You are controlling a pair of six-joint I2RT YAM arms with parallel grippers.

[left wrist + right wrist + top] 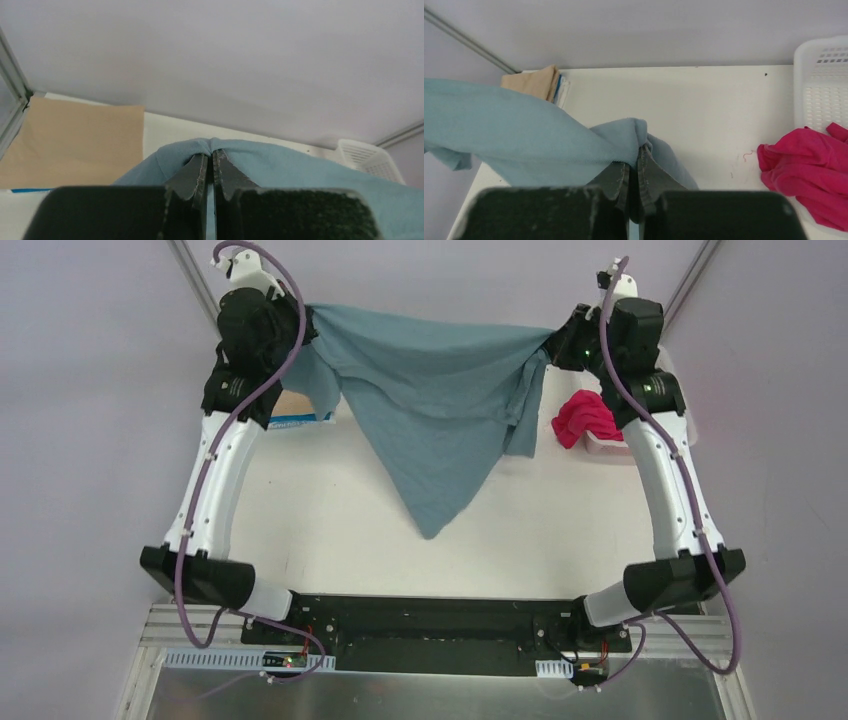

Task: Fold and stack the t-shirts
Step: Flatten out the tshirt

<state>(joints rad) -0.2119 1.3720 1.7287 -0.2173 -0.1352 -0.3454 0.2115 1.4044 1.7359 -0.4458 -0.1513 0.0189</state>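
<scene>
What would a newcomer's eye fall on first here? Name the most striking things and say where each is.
A teal-blue t-shirt hangs stretched between the two arms, drooping to a point in the middle. The left gripper and the right gripper each pinch its upper edge. A magenta-red t-shirt lies crumpled at the right, by the white basket.

- Teal t-shirt: soft matt cloth, fine knit, creased.
- Magenta t-shirt: matt cloth, crumpled.
- Basket, far right: white plastic lattice, faintly glossy.
- Surface: smooth, white, matt.
- Right tool: black, matt, scuffed.
</scene>
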